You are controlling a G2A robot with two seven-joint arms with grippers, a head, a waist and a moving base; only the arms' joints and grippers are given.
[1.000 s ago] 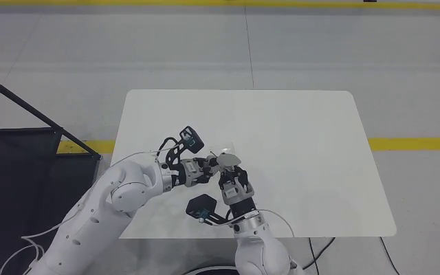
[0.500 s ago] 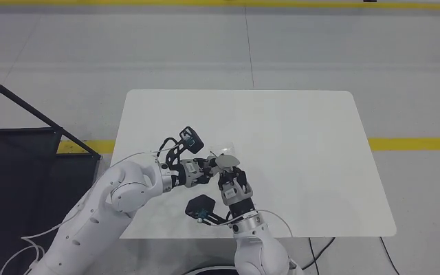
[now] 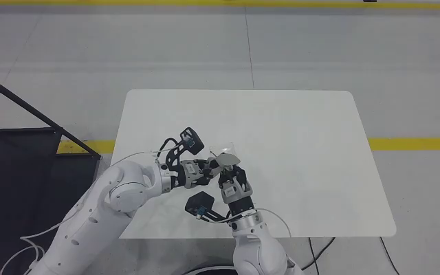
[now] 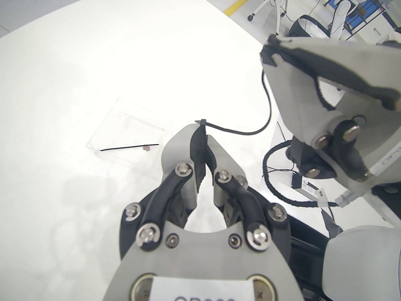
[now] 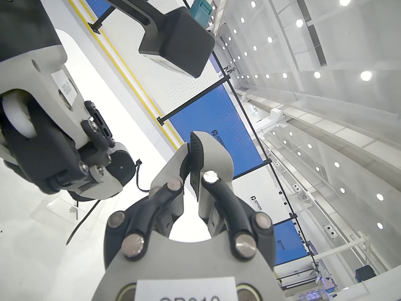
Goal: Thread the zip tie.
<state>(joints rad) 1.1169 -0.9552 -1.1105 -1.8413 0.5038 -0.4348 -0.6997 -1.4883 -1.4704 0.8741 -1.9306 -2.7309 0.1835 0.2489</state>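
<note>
A thin black zip tie (image 4: 244,132) hangs above the white table (image 3: 309,137), bent into a curve between my two grippers. My left gripper (image 4: 200,136) is shut on its head end, which pokes out just past the fingertips. From there the strap swings sideways and up to my right gripper (image 4: 269,53), which is shut on the tail end. In the right wrist view my right gripper (image 5: 194,145) has its pads pressed together, and the tie's head (image 5: 138,161) shows at the left gripper (image 5: 123,167). From above, both grippers (image 3: 220,167) meet a little left of the table's middle.
A clear flat tray (image 4: 125,126) lies on the table just beyond the grippers, with a second thin black tie (image 4: 128,149) on it. The table's right half and far side are bare white surface. A black frame stands off the table's left edge (image 3: 41,124).
The right arm's wrist has shifted very slightly to the left. Both grippers keep their hold on the zip tie.
</note>
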